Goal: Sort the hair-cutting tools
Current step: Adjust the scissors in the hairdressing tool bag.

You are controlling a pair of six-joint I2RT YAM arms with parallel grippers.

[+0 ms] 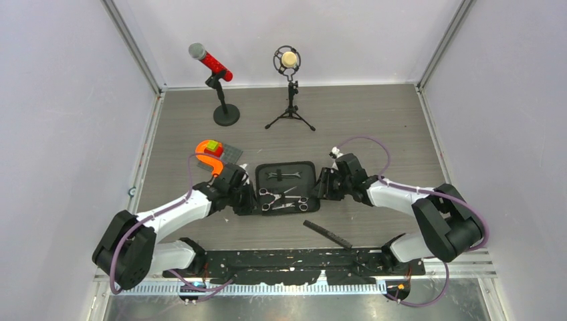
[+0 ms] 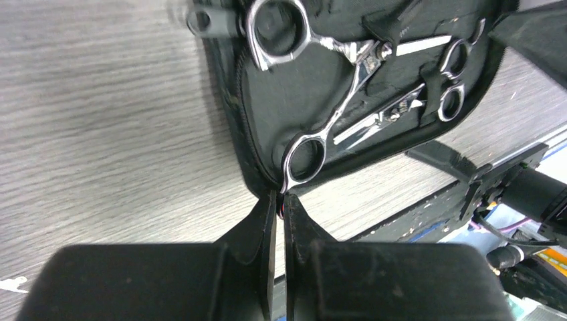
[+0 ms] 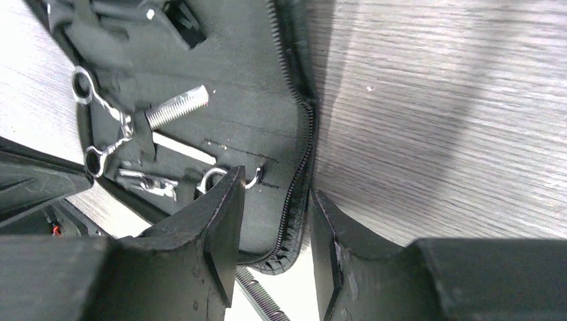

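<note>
Scissors (image 1: 271, 198) lie in the open zip case (image 1: 307, 170) at the centre of the counter (image 1: 374, 127); the comb (image 1: 327, 235) lies toward the near edge. Left end effector (image 2: 281, 200) appears pressed together on the case's near-left rim. Right end effector (image 3: 275, 184) stands spread astride the right rim. Risk: tugging the rim could tilt the case and spill the scissors. Counter is grey wood-grain, enclosed by pale walls, with microphones (image 1: 289, 60) at the far edge.

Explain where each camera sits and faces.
Top external: above and behind both arms, looking down on them and a flat black fabric zip case.
Left wrist: behind left claw, facing the case's rim; own fingers show.
Right wrist: behind right claw, facing the case's rim; own fingers show.
Shared: both wrist views show slim silver ring-handled scissors.
</note>
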